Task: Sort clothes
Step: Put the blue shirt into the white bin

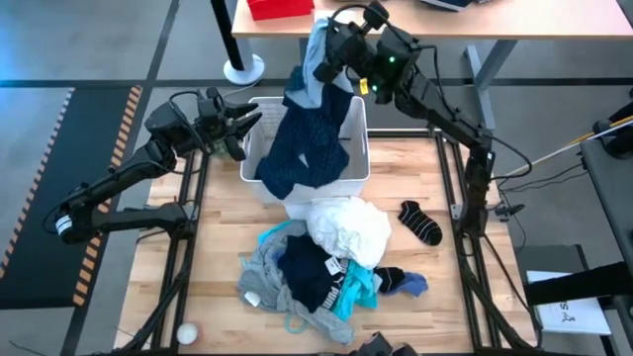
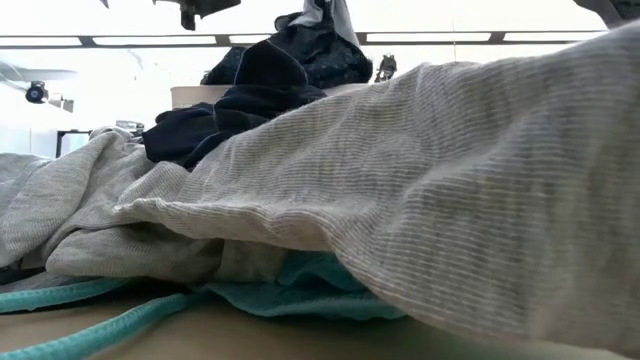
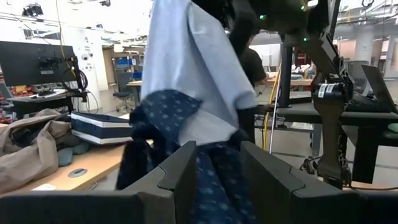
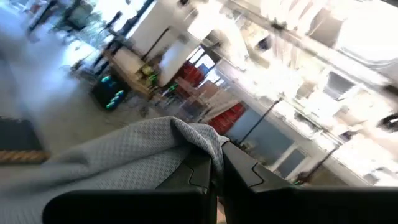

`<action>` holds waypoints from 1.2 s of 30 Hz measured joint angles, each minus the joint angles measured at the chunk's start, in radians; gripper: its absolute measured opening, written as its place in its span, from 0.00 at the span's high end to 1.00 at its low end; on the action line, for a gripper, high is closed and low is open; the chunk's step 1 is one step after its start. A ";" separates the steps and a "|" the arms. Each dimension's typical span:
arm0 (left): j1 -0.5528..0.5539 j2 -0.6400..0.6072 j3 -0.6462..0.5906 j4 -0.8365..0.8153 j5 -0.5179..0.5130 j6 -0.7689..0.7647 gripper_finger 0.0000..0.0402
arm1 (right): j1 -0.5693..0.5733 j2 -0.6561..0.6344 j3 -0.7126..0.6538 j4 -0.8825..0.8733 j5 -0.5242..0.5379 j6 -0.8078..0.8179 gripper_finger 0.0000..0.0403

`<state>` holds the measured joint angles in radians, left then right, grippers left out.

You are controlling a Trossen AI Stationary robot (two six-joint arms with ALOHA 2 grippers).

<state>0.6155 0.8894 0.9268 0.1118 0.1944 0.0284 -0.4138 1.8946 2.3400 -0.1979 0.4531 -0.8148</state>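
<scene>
The desk [image 1: 415, 188] carries a white bin [image 1: 356, 148] at its far side. The right claw [image 1: 328, 65] is raised above the bin's far edge, closed on a light blue top [image 1: 312, 133] that hangs over the bin. On the near side lies a pile of clothes [image 1: 316, 267], a white garment [image 1: 348, 229] on top. A black sock [image 1: 419, 222] lies to its right. The left claw [image 1: 245, 124] hovers open beside the bin's left edge, holding nothing.

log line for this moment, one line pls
right gripper: shut on light blue top, over white bin | left gripper: open, beside bin
</scene>
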 joint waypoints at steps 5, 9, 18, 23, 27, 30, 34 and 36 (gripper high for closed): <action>0.000 0.000 0.000 0.001 0.000 0.000 0.72 | -0.021 -0.007 0.008 -0.061 -0.017 0.040 1.00; 0.000 0.000 0.000 0.004 0.000 0.000 0.73 | -0.030 -0.010 0.010 -0.183 -0.064 0.131 1.00; 0.000 -0.001 0.000 0.001 0.002 0.009 0.72 | -0.034 0.020 0.009 -0.601 -0.374 0.349 1.00; 0.000 -0.001 0.000 0.001 0.002 0.010 0.71 | -0.046 0.069 0.009 -0.710 -0.482 0.384 1.00; 0.000 -0.001 0.000 0.000 0.002 0.011 0.72 | -0.048 0.142 0.009 -0.711 -0.489 0.402 1.00; 0.000 -0.001 0.000 0.000 0.002 0.011 0.74 | -0.049 0.208 0.009 -0.717 -0.523 0.420 1.00; 0.000 -0.001 0.000 -0.001 0.002 0.011 0.76 | -0.048 0.287 0.009 -0.751 -0.563 0.450 1.00; 0.000 -0.001 0.000 -0.001 0.002 0.014 0.77 | -0.047 0.322 0.009 -0.761 -0.566 0.464 0.99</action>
<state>0.6155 0.8886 0.9268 0.1112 0.1963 0.0429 -0.4604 2.2161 2.3493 -0.9588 -0.1129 -0.3512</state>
